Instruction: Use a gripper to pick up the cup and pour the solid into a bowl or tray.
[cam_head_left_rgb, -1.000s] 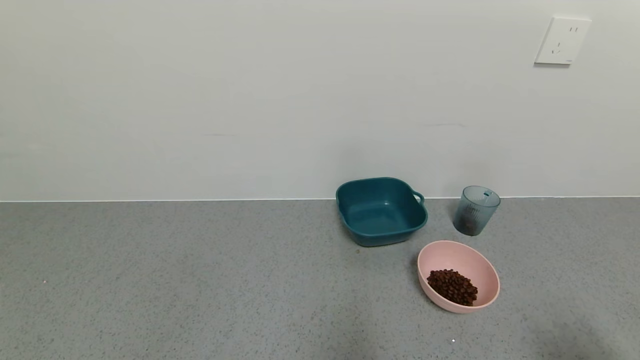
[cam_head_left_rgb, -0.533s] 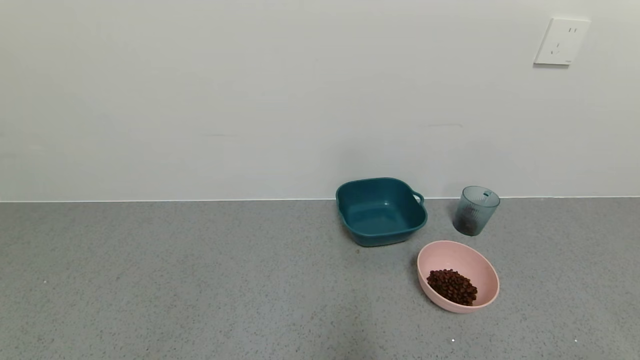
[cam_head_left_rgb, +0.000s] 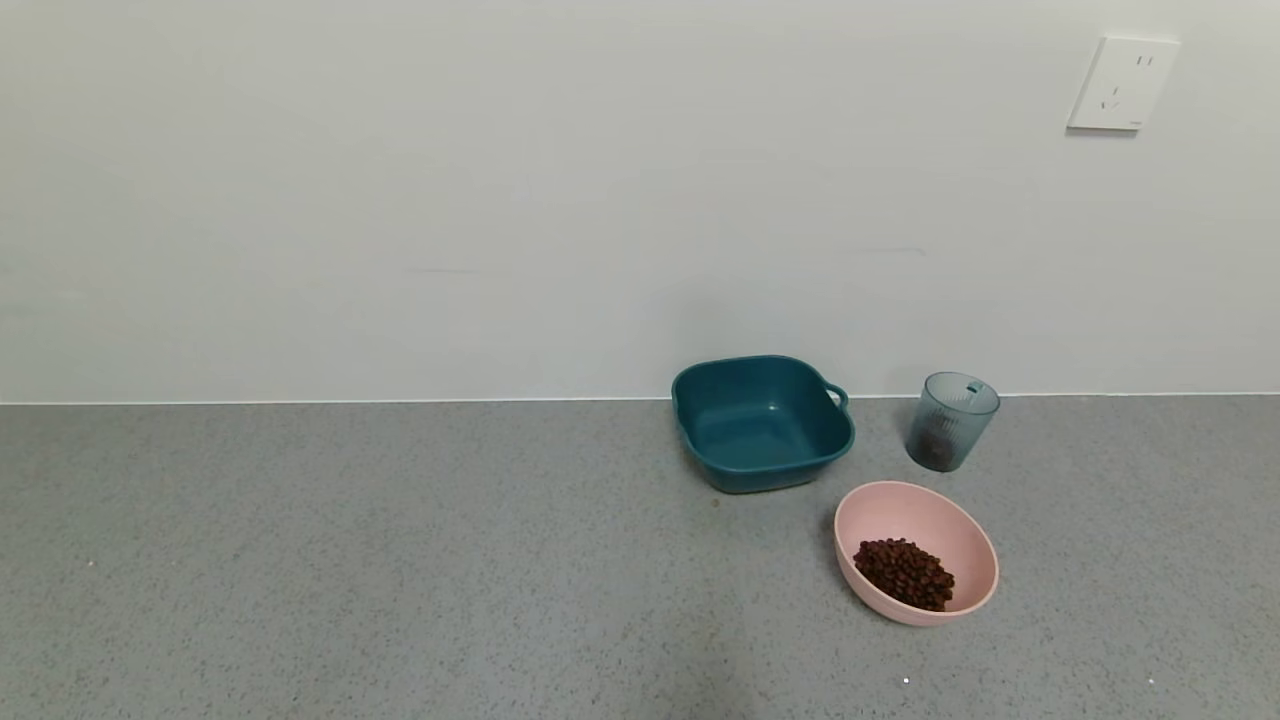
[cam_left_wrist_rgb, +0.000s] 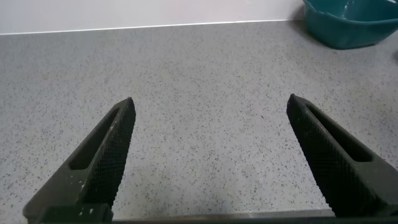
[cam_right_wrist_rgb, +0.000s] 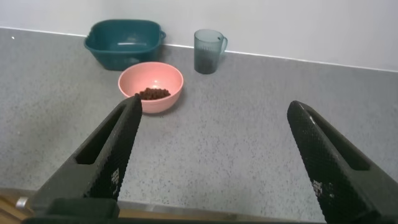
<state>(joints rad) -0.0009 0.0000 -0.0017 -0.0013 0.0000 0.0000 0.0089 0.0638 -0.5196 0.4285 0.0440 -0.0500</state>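
The translucent blue-grey ribbed cup (cam_head_left_rgb: 952, 420) stands upright near the wall at the back right, its lower part dark. It also shows in the right wrist view (cam_right_wrist_rgb: 208, 51). The pale pink bowl (cam_head_left_rgb: 900, 505) sits in front of it and holds a pile of dark brown pellets (cam_head_left_rgb: 905, 573). The right wrist view shows the bowl (cam_right_wrist_rgb: 152, 106) and the pellets (cam_right_wrist_rgb: 152, 93) too. My right gripper (cam_right_wrist_rgb: 214, 102) is open and empty, well back from the bowl and cup. My left gripper (cam_left_wrist_rgb: 210, 99) is open and empty over bare table. Neither gripper shows in the head view.
A dark teal square basin (cam_head_left_rgb: 762, 423) with a handle stands empty left of the cup, close to the wall; it shows in both wrist views (cam_right_wrist_rgb: 124, 42) (cam_left_wrist_rgb: 351, 22). A wall socket (cam_head_left_rgb: 1122, 83) is at the upper right. The grey speckled table (cam_head_left_rgb: 400, 560) stretches left.
A faint shadow at the table's front right has gone. The cup, bowl and basin have not moved.
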